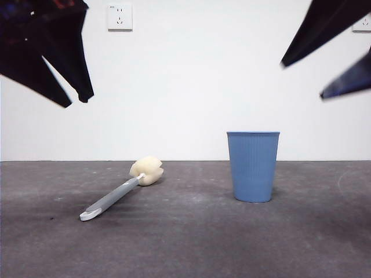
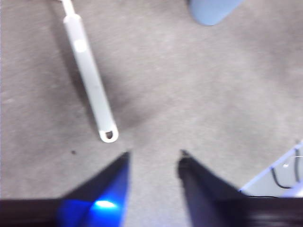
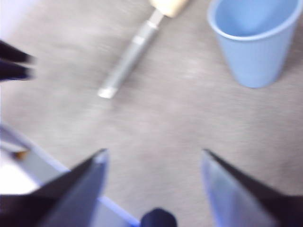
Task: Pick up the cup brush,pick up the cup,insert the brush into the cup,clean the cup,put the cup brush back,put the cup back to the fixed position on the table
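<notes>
The cup brush [image 1: 119, 194] lies on the table [image 1: 191, 243] at the left of centre, its sponge head [image 1: 146, 171] toward the back and its white tip toward the front. The blue cup [image 1: 253, 166] stands upright to its right. My left gripper [image 1: 76, 101] hangs open and empty high at the left; its wrist view [image 2: 154, 153] shows the brush handle [image 2: 90, 75] just beyond its jaws. My right gripper [image 1: 303, 80] hangs open and empty high at the right. Its wrist view [image 3: 154, 152] shows the cup [image 3: 255, 38] and the brush [image 3: 130, 56] ahead.
A white wall with a socket [image 1: 119, 16] closes the back of the table. The table's near edge shows in the left wrist view [image 2: 279, 175] and in the right wrist view [image 3: 28, 161]. The left gripper's tips [image 3: 14, 64] show in the right wrist view.
</notes>
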Available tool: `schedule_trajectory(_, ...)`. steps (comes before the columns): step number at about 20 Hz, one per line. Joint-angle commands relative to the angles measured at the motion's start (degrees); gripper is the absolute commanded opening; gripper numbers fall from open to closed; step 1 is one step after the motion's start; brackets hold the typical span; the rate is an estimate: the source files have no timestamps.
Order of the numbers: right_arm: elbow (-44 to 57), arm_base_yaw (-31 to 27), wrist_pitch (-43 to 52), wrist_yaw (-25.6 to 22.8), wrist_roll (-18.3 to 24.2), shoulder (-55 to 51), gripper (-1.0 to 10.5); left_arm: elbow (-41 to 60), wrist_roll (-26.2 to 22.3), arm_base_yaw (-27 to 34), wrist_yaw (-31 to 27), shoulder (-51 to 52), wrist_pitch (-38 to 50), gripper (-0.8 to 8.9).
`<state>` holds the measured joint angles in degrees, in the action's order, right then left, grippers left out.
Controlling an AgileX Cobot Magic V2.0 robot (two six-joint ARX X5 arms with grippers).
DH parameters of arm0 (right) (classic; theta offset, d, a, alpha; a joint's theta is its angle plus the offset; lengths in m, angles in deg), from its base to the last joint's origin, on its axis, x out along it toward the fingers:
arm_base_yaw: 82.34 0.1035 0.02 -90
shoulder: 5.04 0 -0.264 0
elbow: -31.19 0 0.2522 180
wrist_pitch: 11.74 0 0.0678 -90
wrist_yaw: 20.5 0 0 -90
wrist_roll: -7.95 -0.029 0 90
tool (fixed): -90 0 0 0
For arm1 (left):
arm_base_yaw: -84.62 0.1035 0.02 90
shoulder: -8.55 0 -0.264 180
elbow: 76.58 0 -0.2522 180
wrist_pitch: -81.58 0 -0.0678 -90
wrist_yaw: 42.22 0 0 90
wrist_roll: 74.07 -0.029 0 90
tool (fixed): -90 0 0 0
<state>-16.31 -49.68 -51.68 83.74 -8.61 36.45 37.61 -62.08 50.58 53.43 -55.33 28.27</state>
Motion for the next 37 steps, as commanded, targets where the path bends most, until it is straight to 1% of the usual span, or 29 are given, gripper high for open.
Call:
schedule_trajectory(1, -0.3, 0.1, -2.1, 0.7, -1.5, -3.3, -0.1, 0.4, -1.2, -0.1, 1.6, 0.5, 0.0, -0.08)
schedule_trajectory(8, -0.3, 0.1, -4.5, 0.4, -1.5, -5.2, 0.0, 0.4, -1.3, -0.1, 2.0, 0.5, -0.2, -0.03)
schedule_trajectory(15, -0.3, 0.1, -4.5, 0.4, -1.5, -5.2, 0.0, 0.4, -1.3, -0.1, 2.0, 0.5, 2.7, -0.03)
schedule_trajectory(17, -0.3, 0.1, -4.5, 0.4, -1.5, -5.2, 0.0, 0.4, -1.4, -0.2, 0.2, 0.6, 4.9, -0.03)
schedule_trajectory(18, -0.3, 0.1, -4.5, 0.4, -1.5, -5.2, 0.0, 0.4, -2.6, 0.0, -0.4, 1.4, 5.6, -0.03)
schedule_trajectory(20, -0.3, 0.1, -4.5, 0.4, -1.5, -5.2, 0.0, 0.4, -9.2, 0.3, -5.2, 3.9, 7.3, -0.03)
schedule_trajectory(21, -0.3, 0.0, -4.5, 0.4, -1.5, -5.2, 0.0, 0.4, -12.9, 1.2, -7.7, 5.9, 10.1, -0.03)
schedule_trajectory(22, -0.3, 0.0, -4.5, 0.4, -1.5, -5.2, 0.0, 0.4, -16.1, 2.4, -8.9, 7.8, 13.3, -0.03)
schedule_trajectory(23, -0.3, 0.0, -4.5, 0.4, -1.5, -5.2, 0.0, 0.5, -18.5, 4.5, -8.4, 10.2, 17.2, -0.03)
schedule_trajectory(26, -0.3, 0.0, -4.5, 0.4, -1.5, -5.2, 0.0, 4.7, -19.1, 13.0, -6.5, 18.2, 27.8, -0.03)
schedule_trajectory(27, -0.3, 0.0, -4.5, 0.4, -1.5, -5.2, 0.0, 8.0, -19.0, 16.7, -5.0, 21.6, 32.0, -0.03)
schedule_trajectory(29, -0.3, 0.0, -4.5, 0.4, -1.5, -5.2, 0.0, 15.5, -17.7, 22.3, -4.6, 28.0, 37.4, -0.03)
schedule_trajectory(32, -0.3, 0.0, -4.5, 0.4, -1.5, -5.2, 0.0, 27.4, -17.5, 28.0, -5.2, 38.0, 40.0, -0.03)
schedule_trajectory(37, -0.3, 0.0, -4.5, 0.4, -1.5, -5.2, 0.0, 42.1, -16.0, 32.1, -5.6, 51.7, 39.9, -0.03)
